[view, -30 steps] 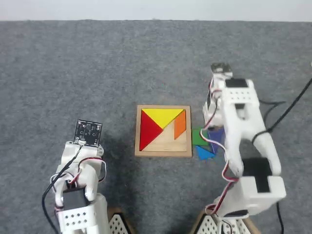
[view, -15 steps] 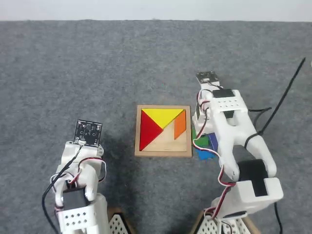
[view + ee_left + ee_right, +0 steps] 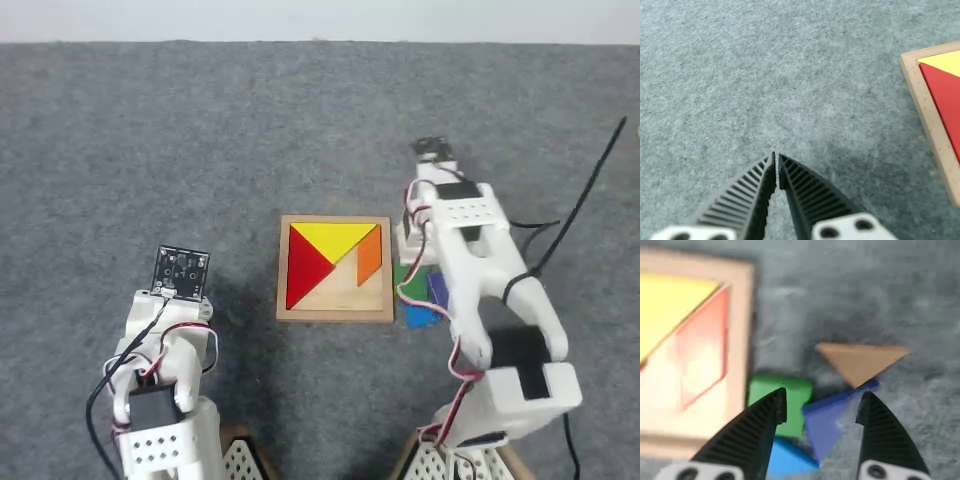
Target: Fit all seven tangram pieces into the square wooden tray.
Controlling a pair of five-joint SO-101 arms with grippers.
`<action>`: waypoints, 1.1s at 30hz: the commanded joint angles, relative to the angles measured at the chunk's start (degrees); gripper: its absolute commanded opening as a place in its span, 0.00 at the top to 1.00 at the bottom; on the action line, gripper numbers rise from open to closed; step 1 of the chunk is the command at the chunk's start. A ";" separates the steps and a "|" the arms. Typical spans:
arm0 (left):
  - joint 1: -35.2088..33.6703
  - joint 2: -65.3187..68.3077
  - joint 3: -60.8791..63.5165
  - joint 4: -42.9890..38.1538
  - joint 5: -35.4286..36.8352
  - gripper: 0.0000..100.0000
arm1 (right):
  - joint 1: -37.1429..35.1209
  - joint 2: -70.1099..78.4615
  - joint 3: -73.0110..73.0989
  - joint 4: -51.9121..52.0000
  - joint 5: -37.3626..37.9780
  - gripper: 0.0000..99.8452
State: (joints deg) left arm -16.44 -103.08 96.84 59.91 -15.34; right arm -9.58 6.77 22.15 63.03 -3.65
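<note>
At about eight o'clock of the tray, the left hand (image 3: 776, 170) was held pressed together over the desk (image 3: 150, 130), which was covered in grey, napped felt. The square wooden tray (image 3: 335, 316), pale and smooth with a raised rim, held a yellow triangle (image 3: 333, 240), a red triangle (image 3: 305, 268) and an orange parallelogram (image 3: 369, 255). At its three o'clock, just beside the rim, four flat painted pieces were bunched: a green square (image 3: 781, 400), a dark blue triangle (image 3: 827, 415), a light blue piece (image 3: 790, 457) and a tan triangle (image 3: 860, 360). The right hand (image 3: 822, 405) was spread above them. Because the pieces touched, two could easily be pinched together. The thin edges might also be pushed across the nap rather than gripped.
</note>
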 commanded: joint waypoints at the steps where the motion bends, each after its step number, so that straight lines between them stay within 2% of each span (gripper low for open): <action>1: -0.44 -0.70 -0.40 0.35 -0.79 0.99 | 3.38 3.38 -6.07 -1.10 -4.92 0.77; 8: -0.44 -0.70 -0.40 0.35 -0.79 0.99 | 3.65 14.02 -12.22 -0.92 -7.74 0.77; 33: -0.44 -0.70 -0.40 0.35 -0.79 0.99 | 6.99 20.44 -29.63 1.19 -7.38 0.77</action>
State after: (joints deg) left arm -16.44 -103.08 96.84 59.91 -15.34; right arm -3.87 28.04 -3.60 64.09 -11.03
